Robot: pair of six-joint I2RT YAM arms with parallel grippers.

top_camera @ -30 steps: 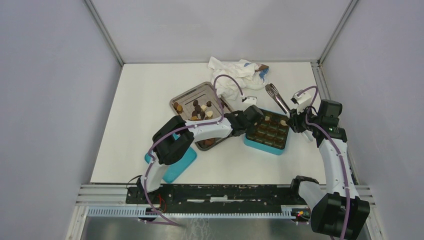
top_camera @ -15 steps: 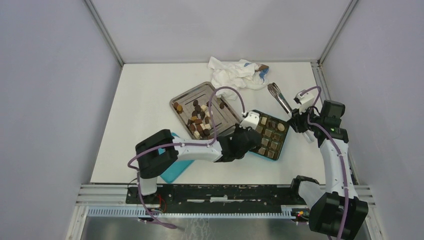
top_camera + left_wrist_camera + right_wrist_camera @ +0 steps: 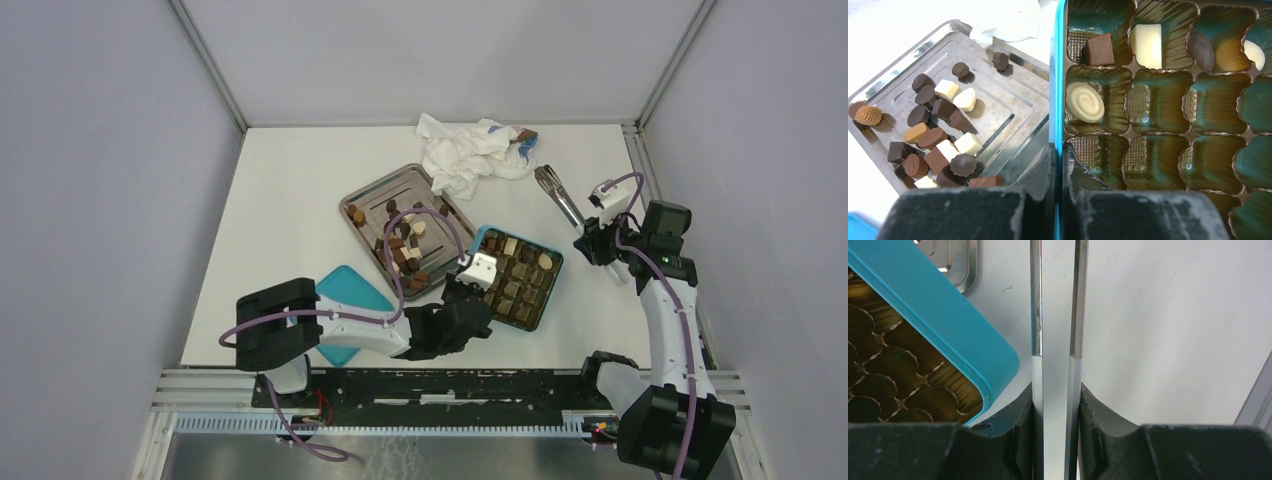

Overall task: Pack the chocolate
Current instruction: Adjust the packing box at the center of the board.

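Loose chocolate (image 3: 403,245) in dark, light brown and cream pieces lies on the steel tray (image 3: 362,190). A few pieces sit in the teal box (image 3: 553,292), among them a cream swirl (image 3: 1084,102) and a brown square (image 3: 1099,49). My left gripper (image 3: 1058,150) is shut on the box's thin left wall (image 3: 1058,75), one finger inside and one outside. In the top view the left gripper (image 3: 468,296) sits at the box's near-left edge. My right gripper (image 3: 1056,387) is shut on the two arms of metal tongs (image 3: 1036,315), just right of the box's corner (image 3: 948,320).
A crumpled white cloth (image 3: 465,155) lies behind the tray. The teal lid (image 3: 350,310) rests near the left arm's base. The tongs (image 3: 560,198) reach from my right gripper (image 3: 592,245) toward the cloth. The frame rail runs along the right.
My left arm swung toward the near edge and its gripper shut on the box wall. The box shifted slightly near and left. The right arm stayed put.
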